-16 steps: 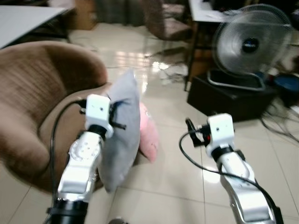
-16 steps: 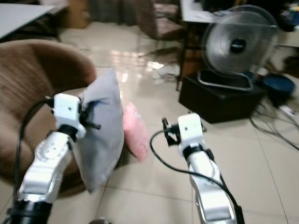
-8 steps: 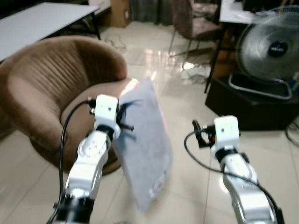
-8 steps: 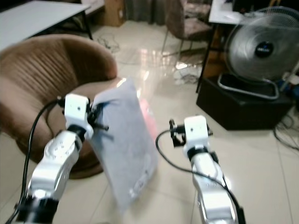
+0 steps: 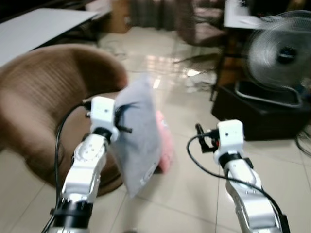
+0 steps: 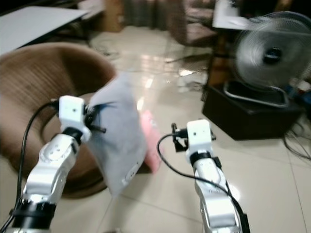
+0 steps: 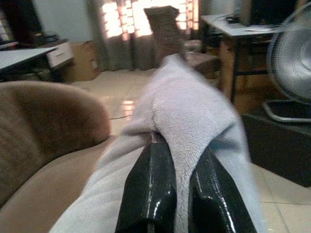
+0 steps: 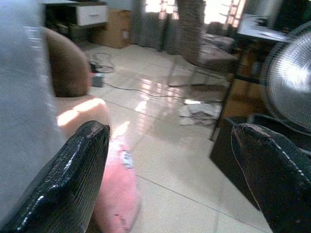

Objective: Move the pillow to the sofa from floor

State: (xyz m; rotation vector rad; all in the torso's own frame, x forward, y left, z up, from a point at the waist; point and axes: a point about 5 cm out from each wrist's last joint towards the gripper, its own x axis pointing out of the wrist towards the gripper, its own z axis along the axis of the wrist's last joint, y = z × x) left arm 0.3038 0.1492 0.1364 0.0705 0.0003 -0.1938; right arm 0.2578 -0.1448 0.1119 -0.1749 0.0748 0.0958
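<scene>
A grey pillow (image 5: pixel 139 131) hangs off the floor from my left gripper (image 7: pixel 182 165), which is shut on its upper edge. It dangles beside the front of the round brown sofa chair (image 5: pixel 43 97). In the left wrist view both black fingers (image 7: pixel 150 189) pinch a fold of the grey fabric (image 7: pixel 189 116). A pink pillow (image 5: pixel 165 141) lies on the edge of the sofa chair's seat just behind the grey one. My right gripper (image 8: pixel 170 165) is held out in front over the tiles, open and empty, to the right of both pillows.
A large standing fan (image 5: pixel 277 58) sits on a black box (image 5: pixel 257 116) at the right. Cables (image 5: pixel 303 131) trail on the floor by it. A chair (image 5: pixel 199 24) and a desk stand at the back. A white table (image 5: pixel 34 24) is behind the sofa chair.
The whole view has shifted while I move. The grey pillow has swung on my left gripper, hanging more upright now, and the pink pillow is uncovered behind it again.
</scene>
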